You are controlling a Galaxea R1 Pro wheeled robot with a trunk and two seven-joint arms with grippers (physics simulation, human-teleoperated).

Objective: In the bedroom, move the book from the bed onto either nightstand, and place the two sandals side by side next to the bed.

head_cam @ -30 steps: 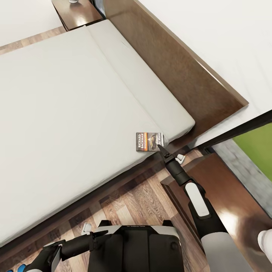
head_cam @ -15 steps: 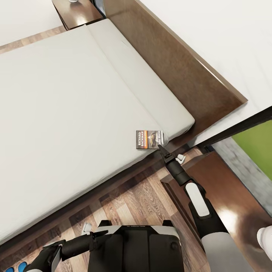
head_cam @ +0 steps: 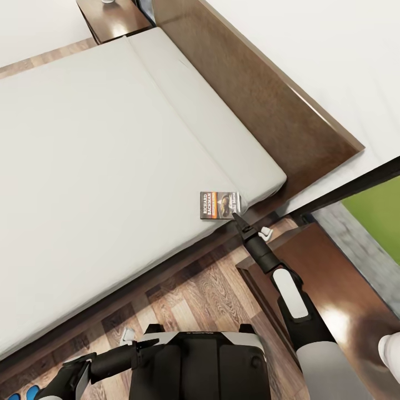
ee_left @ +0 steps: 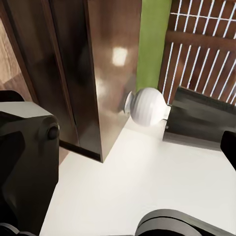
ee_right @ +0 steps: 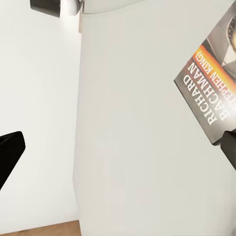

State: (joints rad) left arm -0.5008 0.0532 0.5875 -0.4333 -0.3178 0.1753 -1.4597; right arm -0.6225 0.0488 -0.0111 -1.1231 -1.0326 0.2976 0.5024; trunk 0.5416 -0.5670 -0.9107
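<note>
The book (head_cam: 220,206) lay flat on the pale grey mattress of the bed (head_cam: 111,166), at its near right corner just short of the pillow strip and the headboard (head_cam: 261,105), its lettered cover facing up. That spot put it within reach of the right arm, which stretched forward from the robot's right side with the right gripper (head_cam: 239,218) at the book's near right corner. In the right wrist view the book (ee_right: 216,78) sat against one dark fingertip (ee_right: 230,147) while the other fingertip (ee_right: 10,155) stood far off across the mattress, so the fingers were spread wide and gripped nothing; judging by that, the grasp was being lined up, with one finger set to the book's edge so the thin paperback could be pinched from the side.

The near nightstand (head_cam: 339,294) stood right of the arm, just beside the bed frame, a short carry for the book. A second nightstand (head_cam: 114,19) stood at the far side of the bed.

The left gripper (head_cam: 75,373) hung low by the robot's base over the wood floor (head_cam: 205,294); whether its fingers were spread or closed could not be told. Something bright blue (head_cam: 25,395) showed at the near left edge of the floor, probably a sandal, too cut off to be sure
</note>
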